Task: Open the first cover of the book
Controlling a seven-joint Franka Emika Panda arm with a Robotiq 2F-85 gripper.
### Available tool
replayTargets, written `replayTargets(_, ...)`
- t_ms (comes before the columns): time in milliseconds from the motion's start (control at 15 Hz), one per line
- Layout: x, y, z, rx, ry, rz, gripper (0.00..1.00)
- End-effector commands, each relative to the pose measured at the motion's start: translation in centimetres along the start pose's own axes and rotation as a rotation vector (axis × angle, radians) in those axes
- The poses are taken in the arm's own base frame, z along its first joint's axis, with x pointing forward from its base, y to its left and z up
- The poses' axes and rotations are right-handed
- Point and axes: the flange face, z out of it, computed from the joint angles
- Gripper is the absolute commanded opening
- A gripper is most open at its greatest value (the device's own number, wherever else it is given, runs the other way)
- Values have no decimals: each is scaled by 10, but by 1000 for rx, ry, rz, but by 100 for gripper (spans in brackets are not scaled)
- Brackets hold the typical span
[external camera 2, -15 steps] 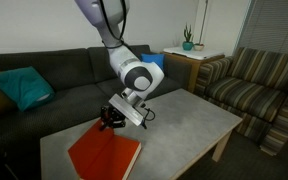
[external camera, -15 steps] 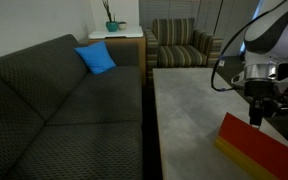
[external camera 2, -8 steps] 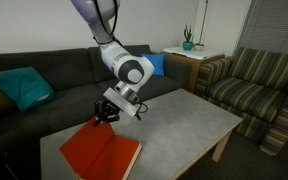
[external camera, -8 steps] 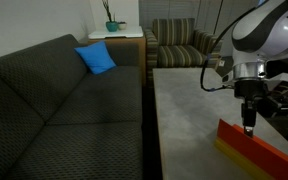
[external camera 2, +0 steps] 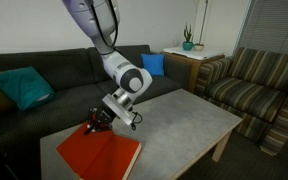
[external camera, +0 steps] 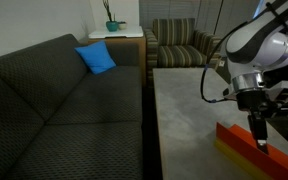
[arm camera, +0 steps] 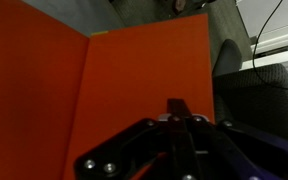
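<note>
Clenched tight, the claw [external camera 2: 91,125] is set at the sofa-side edge of the book [external camera 2: 104,158]. Its fingers are pressed together and nothing is seen caught between them in the wrist view. Whether the thin board is nipped at the very tips cannot be told. The book lies flat at one end of the surface [external camera 2: 179,125], near the sofa [external camera 2: 44,80].

Over the last second the claw has been carried off the book's far corner and along toward that edge. In an exterior view the claw [external camera: 261,143] is now lower than before, and its tips appear to meet the red top just above the yellow band [external camera: 242,157]. The red area has changed with it. In an exterior view the book's red face [external camera 2: 79,150] reaches about as far toward the sofa as it did. In an exterior view the broad slanted red face of a second ago is reduced to a shallow strip [external camera: 274,150].

The first cover [arm camera: 144,70] is therefore judged to be pushed or pried by the closed claw rather than gripped. In the wrist view a straight seam is seen, with a darker strip on one side and a brighter panel on the other. Whether it is a hinge or a raised edge is not settled. The cover is swung well open but not yet down flat, so the opening is taken as under way, not done.
</note>
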Motion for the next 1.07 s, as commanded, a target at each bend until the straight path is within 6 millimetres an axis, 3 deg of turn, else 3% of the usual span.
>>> replayTargets(0, -1, 35, 28, 89, -19, 40, 0)
replayTargets(133, 2, 44, 41, 137, -1, 75, 0)
replayTargets(200, -4, 31, 41, 154, 8, 107, 0)
replayTargets(533, 13, 25, 62, 183, 38, 203, 0)
replayTargets(1000, 35, 20, 95, 60, 45, 253, 0)
